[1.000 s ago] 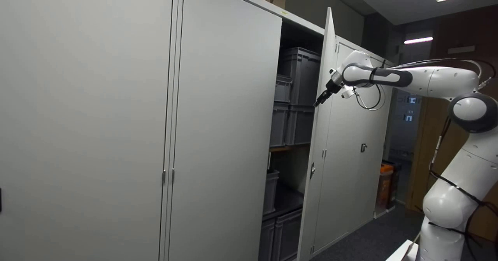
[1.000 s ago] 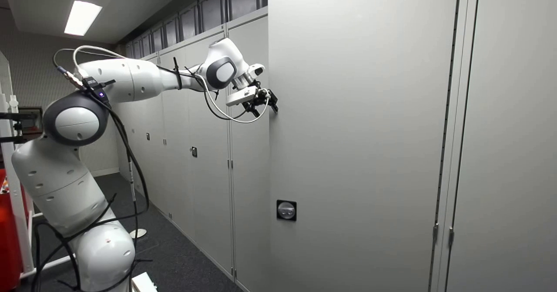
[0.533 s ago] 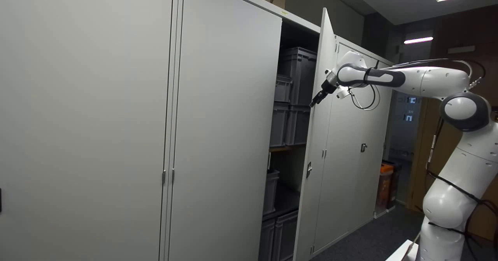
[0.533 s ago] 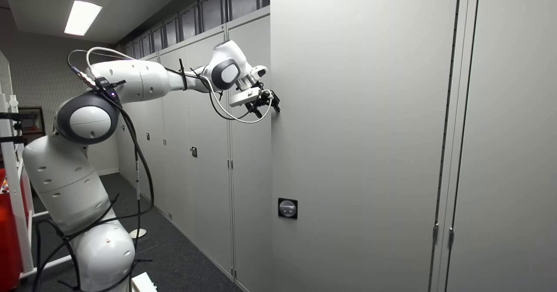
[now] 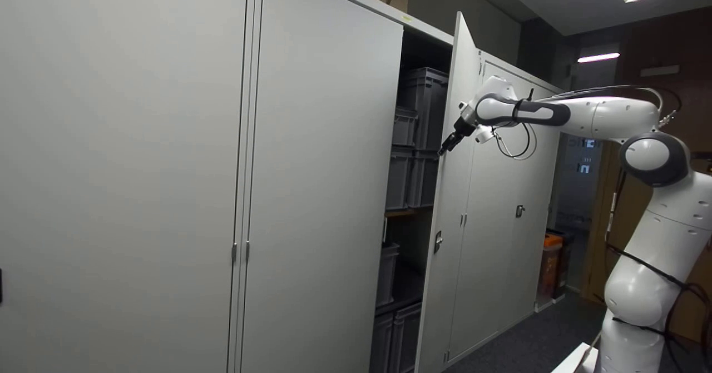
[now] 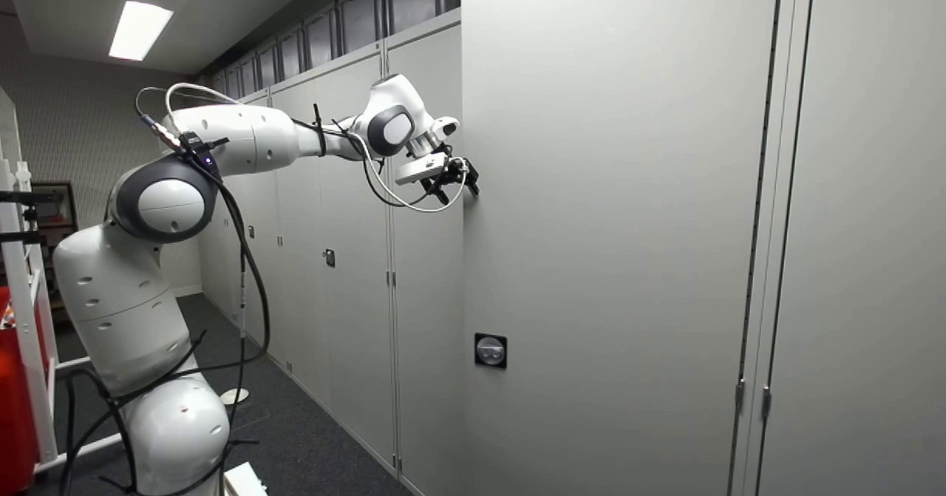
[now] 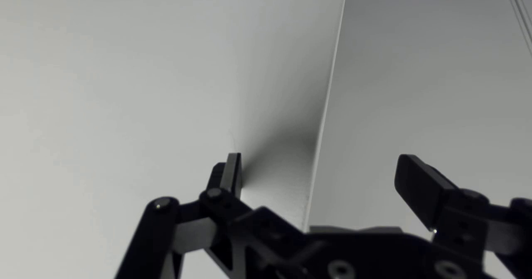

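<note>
Can see, left to right in an exterior view, a shut door [image 5: 322,173], bins [image 5: 433,103] inside the cabinet [image 5: 425,28], the open door [image 5: 453,195] jutting out beside them, fingers [image 7: 419,183] spread wide at its edge (one either side in the wrist view; cannot tell whether touching), then the arm [image 5: 617,118].

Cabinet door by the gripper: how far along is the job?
Done: the cabinet door is further closed than a second ago. In hand: the open gripper has one finger at the door's face, touching or nearly so. Left, judging by that swing: closing the rest, since grey bins show past the door's edge.
</note>
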### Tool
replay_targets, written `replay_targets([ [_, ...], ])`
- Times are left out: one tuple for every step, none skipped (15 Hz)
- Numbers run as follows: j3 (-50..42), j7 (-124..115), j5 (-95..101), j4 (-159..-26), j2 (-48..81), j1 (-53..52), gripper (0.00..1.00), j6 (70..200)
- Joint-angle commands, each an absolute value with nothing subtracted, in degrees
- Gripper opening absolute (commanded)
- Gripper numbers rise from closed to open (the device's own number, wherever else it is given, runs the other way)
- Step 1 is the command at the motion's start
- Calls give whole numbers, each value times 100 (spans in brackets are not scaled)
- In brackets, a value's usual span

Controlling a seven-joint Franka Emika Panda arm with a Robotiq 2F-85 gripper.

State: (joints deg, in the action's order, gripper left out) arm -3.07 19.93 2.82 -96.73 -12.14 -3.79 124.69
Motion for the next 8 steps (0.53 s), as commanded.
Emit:
replay_targets([
  [-216,1942,224,-9397,-1036,-331,100,12382],
  [-209,1950,223,-9404,-1041,-332,100,12375],
  [-203,1950,231,-9413,-1047,-331,100,12370],
  [-197,1949,240,-9442,-1069,-330,100,12375],
  [-190,1943,261,-9470,-1086,-327,100,12375],
  [-185,1948,268,-9509,-1114,-327,100,12368],
  [-178,1945,281,-9546,-1141,-327,100,12365],
  [-164,1935,320,-9601,-1180,-324,100,12356],
])
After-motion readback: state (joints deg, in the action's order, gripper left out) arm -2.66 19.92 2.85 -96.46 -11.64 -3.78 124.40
